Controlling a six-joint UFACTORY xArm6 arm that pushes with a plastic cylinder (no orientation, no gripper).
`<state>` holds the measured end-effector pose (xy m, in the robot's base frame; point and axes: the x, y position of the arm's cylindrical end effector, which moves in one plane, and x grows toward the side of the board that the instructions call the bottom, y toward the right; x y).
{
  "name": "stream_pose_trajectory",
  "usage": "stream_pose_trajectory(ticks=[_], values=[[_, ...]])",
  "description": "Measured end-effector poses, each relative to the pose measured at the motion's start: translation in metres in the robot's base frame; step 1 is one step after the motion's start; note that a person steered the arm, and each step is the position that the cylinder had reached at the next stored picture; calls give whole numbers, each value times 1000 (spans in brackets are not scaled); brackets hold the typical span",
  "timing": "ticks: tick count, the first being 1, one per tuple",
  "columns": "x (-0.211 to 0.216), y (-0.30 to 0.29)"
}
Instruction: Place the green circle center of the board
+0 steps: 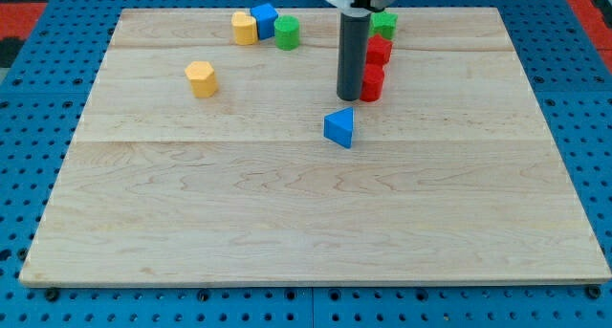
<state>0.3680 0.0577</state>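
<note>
The green circle [287, 32] is a short green cylinder near the view's top, left of centre, touching a blue cube [264, 18]. My rod comes down from the view's top, and my tip [348, 98] rests on the wooden board [306, 213], right of the green circle and well apart from it. The tip stands just left of a red block [372, 82] and above a blue triangle [339, 127].
A yellow block [244, 28] sits left of the blue cube. A yellow hexagon [201, 78] lies further left. A second red block [380, 50] and a green block [384, 24] stack up the view behind the rod.
</note>
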Motion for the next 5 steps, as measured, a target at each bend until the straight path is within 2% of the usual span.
stream_pose_trajectory(ticks=[1,3,4,5], values=[[4,-74],[-80,-52],[-139,-49],[-159,-88]])
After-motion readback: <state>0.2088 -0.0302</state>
